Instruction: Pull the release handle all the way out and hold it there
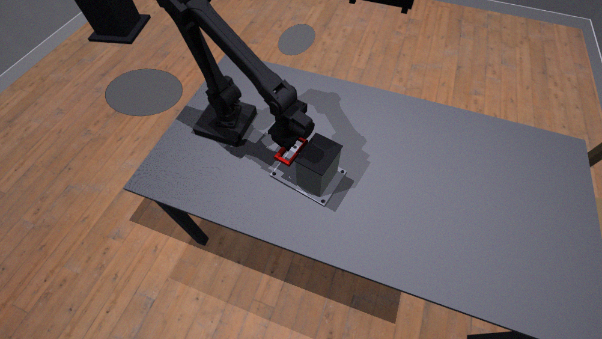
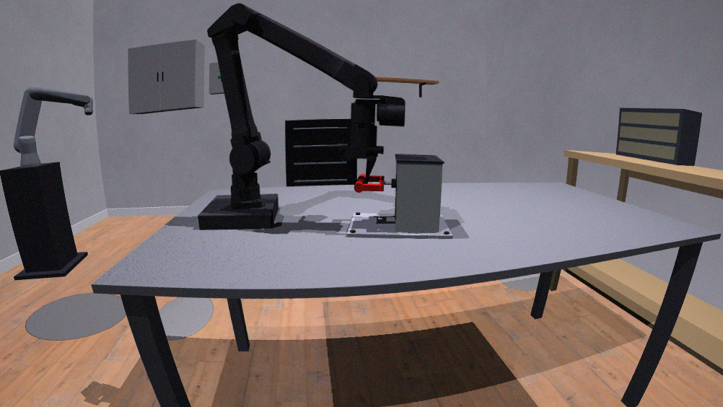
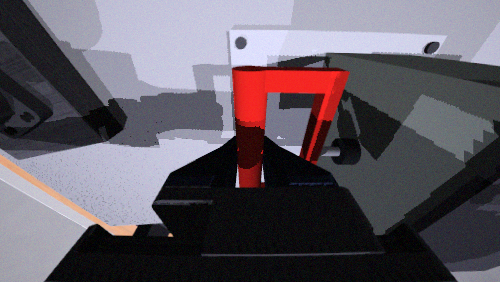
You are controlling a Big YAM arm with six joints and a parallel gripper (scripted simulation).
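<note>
The red U-shaped release handle [image 1: 289, 153] sticks out from the side of a dark grey box [image 1: 317, 164] that stands on a light baseplate [image 1: 307, 181]. My gripper [image 1: 287, 145] comes down from above and is shut on the handle's outer grip bar. In the wrist view the two black fingers pinch the red bar [image 3: 248, 125] between them. A short dark rod [image 3: 340, 151] joins the handle to the box. In the side view the handle [image 2: 369, 185] stands a little way off the box [image 2: 418, 192], well above the table.
My arm's base [image 1: 225, 124] sits on the table some way to the left of the handle. The baseplate with its screws [image 2: 399, 226] lies under the handle. A wooden bench with a drawer unit [image 2: 657, 135] stands at the right, off the table.
</note>
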